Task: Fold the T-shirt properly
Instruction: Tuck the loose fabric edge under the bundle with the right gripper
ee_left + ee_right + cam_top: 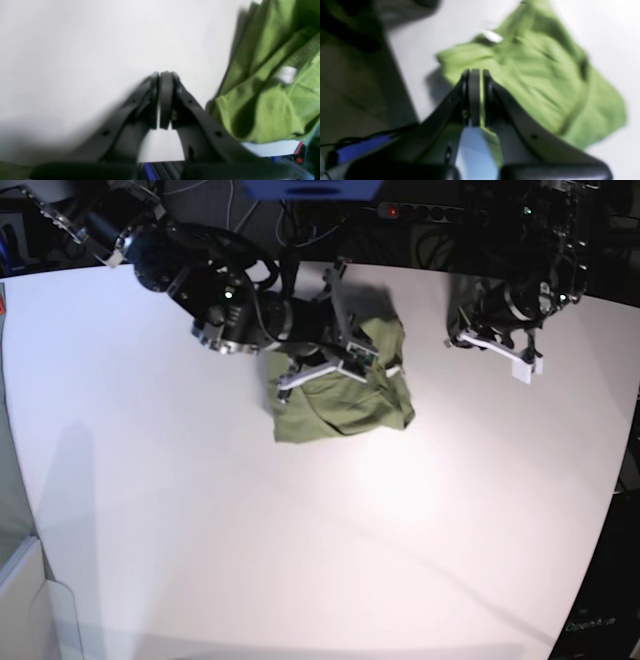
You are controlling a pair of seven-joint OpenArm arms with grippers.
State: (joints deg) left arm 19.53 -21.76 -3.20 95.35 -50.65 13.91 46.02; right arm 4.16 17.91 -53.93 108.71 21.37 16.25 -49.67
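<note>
The right pincer (pixel 335 360), pressed together over the bunched T-shirt (pixel 345 395) at frame centre, is nearer; the left pincer (pixel 495 340), pressed together, hangs upper right.

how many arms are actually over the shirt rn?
1. The right gripper is above the crumpled T-shirt, fingers shut. The left gripper, also shut, hangs over the bare table beside the shirt.

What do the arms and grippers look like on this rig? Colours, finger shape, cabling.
Both arms are black, with bundled black cables trailing at the back. The left gripper and right gripper match: matte black fingers that widen from narrow rounded tips into flat ribs with small holes. In the base view, each gripper carries a white bracket. A separate blue thing shows at the table's edge, between the arms.
</note>
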